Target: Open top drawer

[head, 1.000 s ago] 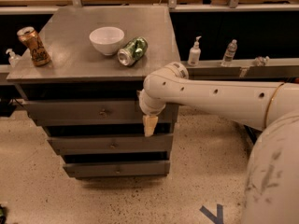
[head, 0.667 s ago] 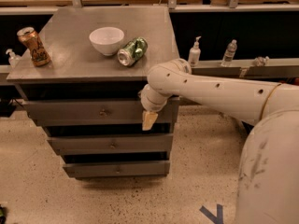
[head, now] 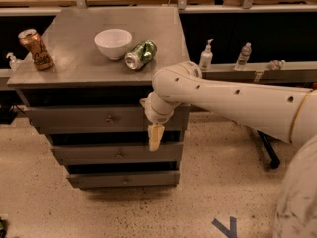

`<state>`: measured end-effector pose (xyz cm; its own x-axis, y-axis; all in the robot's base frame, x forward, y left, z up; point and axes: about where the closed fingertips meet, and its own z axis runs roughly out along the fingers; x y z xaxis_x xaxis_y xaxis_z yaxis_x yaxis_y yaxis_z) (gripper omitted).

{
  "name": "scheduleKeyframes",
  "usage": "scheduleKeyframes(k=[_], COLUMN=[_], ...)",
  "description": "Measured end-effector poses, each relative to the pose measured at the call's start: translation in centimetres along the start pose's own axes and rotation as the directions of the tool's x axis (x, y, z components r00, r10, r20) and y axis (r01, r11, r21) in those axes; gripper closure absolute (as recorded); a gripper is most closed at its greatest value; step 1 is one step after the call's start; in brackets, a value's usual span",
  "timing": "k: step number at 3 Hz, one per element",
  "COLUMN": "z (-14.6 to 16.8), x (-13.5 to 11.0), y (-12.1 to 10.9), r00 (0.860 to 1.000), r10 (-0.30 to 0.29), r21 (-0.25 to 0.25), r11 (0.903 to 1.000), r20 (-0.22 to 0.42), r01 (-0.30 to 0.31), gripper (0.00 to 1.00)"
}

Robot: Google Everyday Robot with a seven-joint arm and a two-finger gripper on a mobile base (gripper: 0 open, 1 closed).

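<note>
The top drawer (head: 74, 119) is a wide grey metal front just under the cabinet top, shut, with a small round knob (head: 110, 118) at its centre. My gripper (head: 155, 137) hangs tip-down from the white arm (head: 223, 100), which reaches in from the right. It is in front of the right part of the top drawer, to the right of the knob and apart from it. Its tan tip reaches down over the gap above the middle drawer (head: 99, 154).
On the cabinet top (head: 74, 68) stand a white bowl (head: 113, 42), a green can on its side (head: 140, 54) and an upright tan can (head: 36, 49). The bottom drawer (head: 124, 179) is shut. Bottles (head: 206, 57) stand on a ledge to the right.
The arm's wrist and gripper have shifted slightly left across the top drawer's front. The drawers and the things on the cabinet have not moved.
</note>
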<state>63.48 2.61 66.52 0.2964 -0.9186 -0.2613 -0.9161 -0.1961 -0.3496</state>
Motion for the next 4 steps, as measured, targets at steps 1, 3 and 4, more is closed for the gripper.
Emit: scheduleKeyframes(k=[1, 3, 4], z=[0.1, -1.3, -2.7], x=[-0.1, 0.5, 1.3], y=[1.9, 0.3, -2.4], r00=[1.0, 0.999, 0.998], r10=[0.012, 0.042, 0.05], r21=[-0.03, 0.051, 0.107], r11=[0.9995, 0.9979, 0.9933], r20=[-0.015, -0.036, -0.04], r01=[-0.013, -0.04, -0.045], gripper=[0.0, 0.0, 0.0])
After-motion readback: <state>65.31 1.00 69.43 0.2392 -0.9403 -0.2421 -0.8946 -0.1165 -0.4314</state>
